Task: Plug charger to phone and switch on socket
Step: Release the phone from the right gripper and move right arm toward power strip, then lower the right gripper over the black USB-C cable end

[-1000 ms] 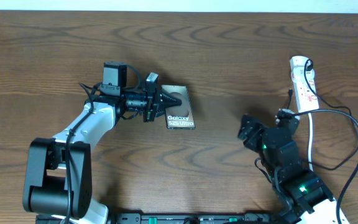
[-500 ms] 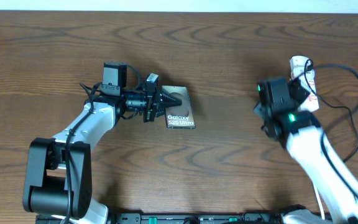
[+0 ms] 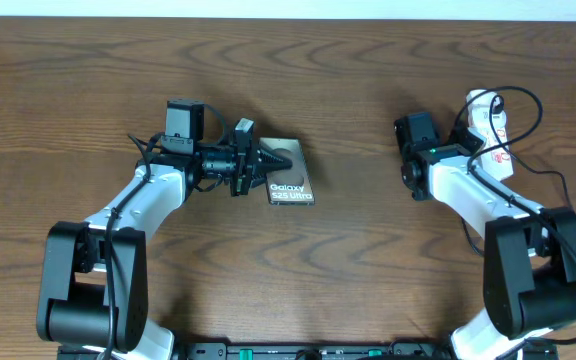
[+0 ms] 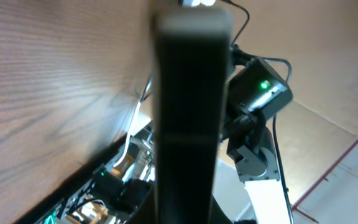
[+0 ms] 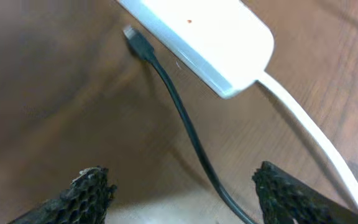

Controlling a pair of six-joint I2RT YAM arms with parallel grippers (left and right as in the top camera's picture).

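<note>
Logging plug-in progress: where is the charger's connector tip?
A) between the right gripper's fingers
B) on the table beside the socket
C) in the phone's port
B: the charger's connector tip lies loose beside the socket, ahead of the open right gripper.

**Left hand on phone, right hand at power strip**

The left hand (image 3: 258, 166) is clasping the left edge of the Galaxy phone (image 3: 292, 180) on the desk (image 3: 358, 80). The right hand (image 3: 465, 133) is hovering just beside the white power strip (image 3: 488, 125), with the black charger cable (image 3: 534, 93) looping nearby.

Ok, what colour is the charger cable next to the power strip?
The charger cable is black; the right wrist view shows it best.
</note>
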